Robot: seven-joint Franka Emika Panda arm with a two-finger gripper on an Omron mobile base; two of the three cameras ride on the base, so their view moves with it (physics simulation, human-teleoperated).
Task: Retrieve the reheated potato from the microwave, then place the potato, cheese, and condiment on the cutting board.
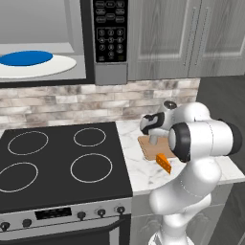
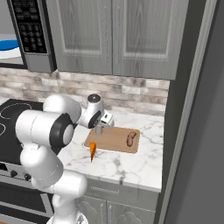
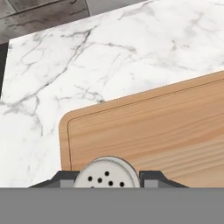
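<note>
The cheese (image 2: 92, 151) sits on the marble counter (image 2: 131, 168), touching or just overlapping the near left corner of the cutting board (image 2: 111, 140), so its placement looks unfinished. Just beyond it, the gripper (image 2: 99, 129) holds the condiment (image 3: 106, 173) over the board's left end, jaws narrowed on either side of its perforated top; whether the shaker's base touches the wood cannot be told. The potato (image 2: 131, 138) lies on the board's right end, that step apparently done. Farther back and up to the left, the microwave (image 1: 111, 72) stands open, a blue plate (image 1: 26, 58) on its turntable.
</note>
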